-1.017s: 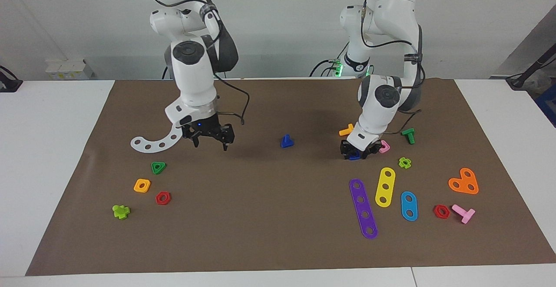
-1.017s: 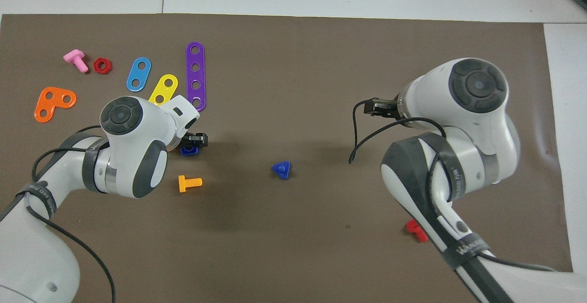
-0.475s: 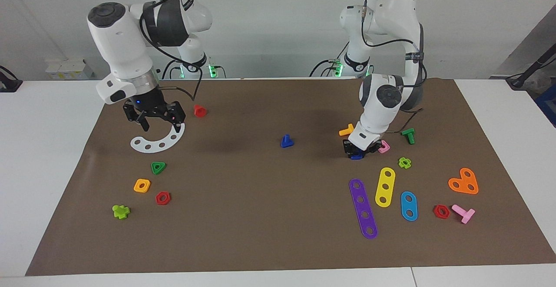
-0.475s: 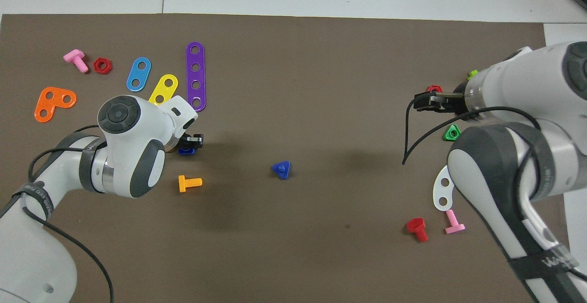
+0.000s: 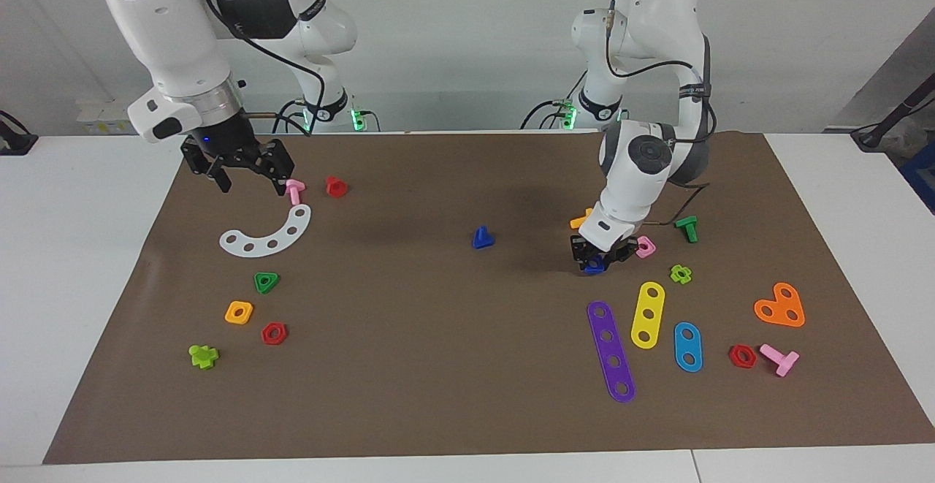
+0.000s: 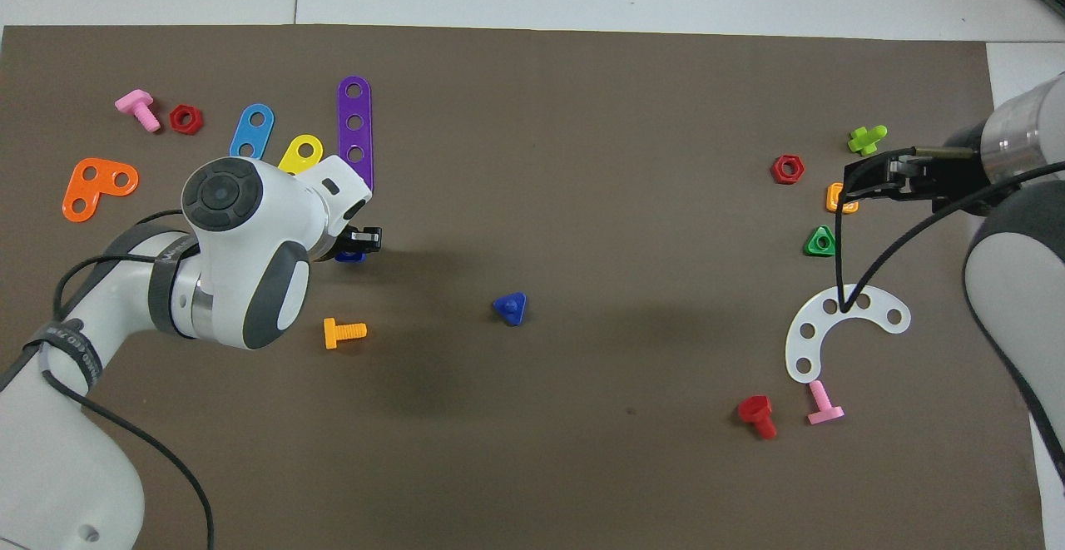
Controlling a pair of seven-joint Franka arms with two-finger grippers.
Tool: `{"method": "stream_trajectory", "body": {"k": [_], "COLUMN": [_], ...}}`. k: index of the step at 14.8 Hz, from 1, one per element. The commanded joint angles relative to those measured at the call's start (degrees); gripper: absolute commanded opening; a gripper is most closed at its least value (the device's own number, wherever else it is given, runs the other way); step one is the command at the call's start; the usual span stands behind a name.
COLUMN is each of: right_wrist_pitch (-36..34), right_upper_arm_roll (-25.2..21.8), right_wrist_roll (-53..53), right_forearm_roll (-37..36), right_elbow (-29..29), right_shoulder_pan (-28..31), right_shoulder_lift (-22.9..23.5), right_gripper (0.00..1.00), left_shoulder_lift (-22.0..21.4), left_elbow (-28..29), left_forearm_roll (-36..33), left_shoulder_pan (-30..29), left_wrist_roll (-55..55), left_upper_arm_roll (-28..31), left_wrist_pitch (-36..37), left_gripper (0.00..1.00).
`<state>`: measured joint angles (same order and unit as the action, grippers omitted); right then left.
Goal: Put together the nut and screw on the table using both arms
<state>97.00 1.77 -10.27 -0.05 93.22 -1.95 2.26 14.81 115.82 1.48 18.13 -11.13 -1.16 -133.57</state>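
The dark-blue square nut is in my left gripper, which is shut on it just above the brown mat near the left arm's end; the nut also shows under the fingers in the overhead view. The dark-blue screw with its triangular head stands alone on the mat's middle, also seen from overhead. My right gripper is open and empty, raised over the right arm's end of the mat, and shows in the overhead view.
Beside the left gripper lie an orange screw, a pink square nut, a green screw and purple and yellow strips. Under the right gripper lie a white curved strip, a pink screw and a red screw.
My right arm swung from the mat's middle to its own end and rose, uncovering the red and pink screws. My left gripper shifted slightly with the nut in it.
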Motion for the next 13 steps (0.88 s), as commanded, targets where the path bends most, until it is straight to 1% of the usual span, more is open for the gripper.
{"method": "stream_trajectory", "body": {"k": [1, 3, 7, 9, 13], "right_wrist_pitch": [-2.8, -3.0, -3.0, -3.0, -2.4], "right_upper_arm_roll": [0.3, 0.2, 0.3, 0.3, 0.3], "right_wrist_roll": [2.1, 2.0, 1.9, 2.0, 2.0], "right_forearm_roll": [1.6, 1.6, 1.6, 1.6, 1.6], "right_elbow": [-0.4, -0.2, 0.3, 1.3, 1.6], "right_shoulder_pan": [0.1, 0.1, -0.2, -0.1, 0.3], "right_shoulder_lift": [-0.1, -0.2, -0.4, -1.2, -1.5], "right_gripper": [1.0, 1.0, 1.0, 1.0, 1.0], "left_shoulder_lift": [2.3, 2.9, 3.3, 3.2, 3.2], "left_elbow": [-6.5, -9.0, -11.4, -11.8, -11.8], "left_forearm_roll": [0.8, 0.9, 1.8, 1.8, 1.9], "left_shoulder_pan": [4.0, 7.1, 13.1, 15.0, 18.2], "left_wrist_roll": [-4.2, -8.4, -13.8, -15.0, -17.5], "left_upper_arm_roll": [0.6, 0.5, 0.6, 0.6, 0.6], "left_wrist_pitch": [5.3, 7.1, 8.6, 10.2, 11.0], "left_gripper": [0.0, 0.0, 0.0, 0.0, 0.0]}}
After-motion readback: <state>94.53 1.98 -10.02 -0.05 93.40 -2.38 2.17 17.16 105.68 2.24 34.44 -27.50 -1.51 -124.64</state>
